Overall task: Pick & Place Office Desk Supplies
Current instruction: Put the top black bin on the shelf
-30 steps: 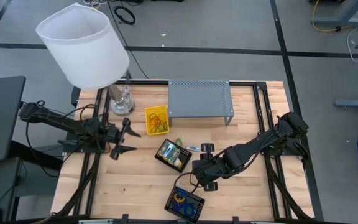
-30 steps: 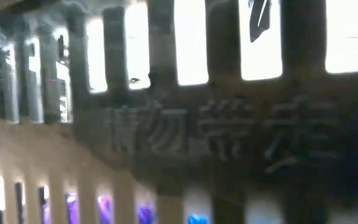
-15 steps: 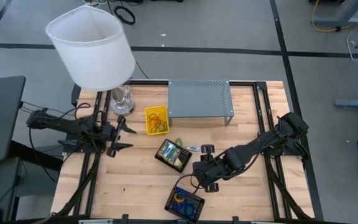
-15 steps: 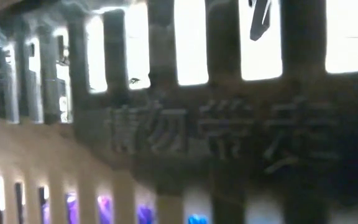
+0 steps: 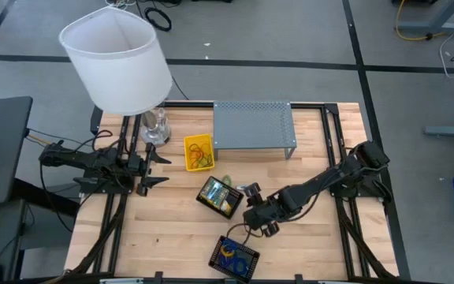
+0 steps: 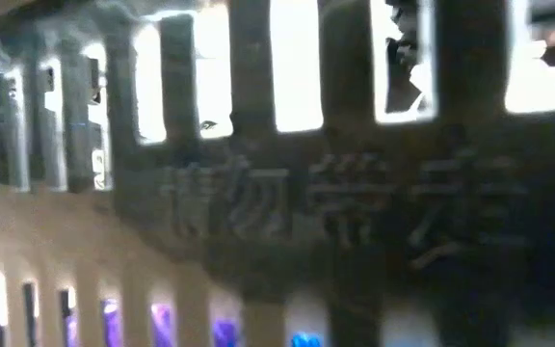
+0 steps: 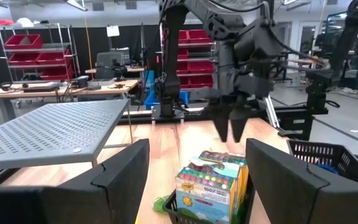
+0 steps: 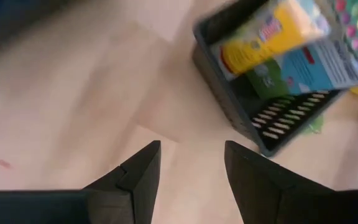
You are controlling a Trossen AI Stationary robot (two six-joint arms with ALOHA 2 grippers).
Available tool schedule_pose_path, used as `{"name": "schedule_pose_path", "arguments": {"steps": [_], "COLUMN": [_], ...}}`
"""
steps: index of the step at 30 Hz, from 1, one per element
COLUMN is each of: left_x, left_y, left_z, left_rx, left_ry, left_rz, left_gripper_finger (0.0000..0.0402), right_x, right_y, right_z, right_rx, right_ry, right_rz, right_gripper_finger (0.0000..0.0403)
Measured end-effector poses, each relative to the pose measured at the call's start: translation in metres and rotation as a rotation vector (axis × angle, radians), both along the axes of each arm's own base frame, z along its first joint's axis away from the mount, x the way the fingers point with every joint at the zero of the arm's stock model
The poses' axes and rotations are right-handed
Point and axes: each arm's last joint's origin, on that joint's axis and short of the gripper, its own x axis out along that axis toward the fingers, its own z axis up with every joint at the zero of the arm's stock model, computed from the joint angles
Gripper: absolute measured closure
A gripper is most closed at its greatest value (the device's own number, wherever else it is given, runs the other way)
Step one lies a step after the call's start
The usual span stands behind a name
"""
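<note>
The right arm reaches in low across the table (image 5: 172,229) from the right edge, its right gripper (image 5: 256,218) held over bare wood just beside the black tray (image 5: 217,196) of crayon boxes (image 7: 209,185), fingers (image 8: 142,171) spread apart and empty. The left arm lies stretched along the left side, its left gripper (image 5: 154,169) near the lamp base (image 5: 154,126), fingers wide apart and holding nothing. A yellow bin (image 5: 199,152) of rubber bands stands by the grey riser (image 5: 254,125), and a second black basket (image 5: 233,256) sits at the near edge.

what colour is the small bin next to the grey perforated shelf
Yellow. The small bin beside the grey shelf shows best in the high view.
</note>
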Motion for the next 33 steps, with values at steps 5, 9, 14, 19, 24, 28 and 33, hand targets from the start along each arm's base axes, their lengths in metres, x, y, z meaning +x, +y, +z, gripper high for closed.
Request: {"name": "schedule_pose_path", "arguments": {"steps": [5, 9, 14, 19, 24, 28, 33], "left_x": [0.0, 0.0, 0.0, 0.0, 0.0, 0.0, 0.0], "left_y": [0.001, 0.002, 0.002, -0.001, 0.001, 0.002, 0.002], "left_z": [0.0, 0.0, 0.0, 0.0, 0.0, -0.001, -0.001], "left_rx": [0.011, 0.002, -0.01, -0.045, -0.056, -0.065, -0.007], "left_ry": [0.0, 0.001, 0.002, 0.002, 0.002, 0.009, 0.013], "left_rz": [0.038, 0.072, 0.064, -0.04, 0.016, 0.073, 0.08], "left_gripper_finger": [0.0134, 0.0134, 0.0134, 0.0133, 0.0134, 0.0134, 0.0134], "right_x": [0.009, 0.019, 0.025, 0.029, 0.034, 0.038, 0.043], "right_y": [-0.02, -0.031, -0.039, -0.043, -0.044, -0.043, -0.044], "right_z": [-0.002, 0.0, 0.001, -0.002, -0.015, -0.02, -0.024], "right_rx": [-0.045, -0.011, 0.015, 0.015, 0.014, 0.003, 0.023], "right_ry": [-0.011, -0.044, -0.064, -0.058, -0.036, -0.041, -0.062], "right_rz": [0.031, 0.072, 0.14, 0.179, 0.22, 0.247, 0.251], "right_gripper_finger": [0.0218, 0.0218, 0.0218, 0.0218, 0.0218, 0.0218, 0.0218]}}
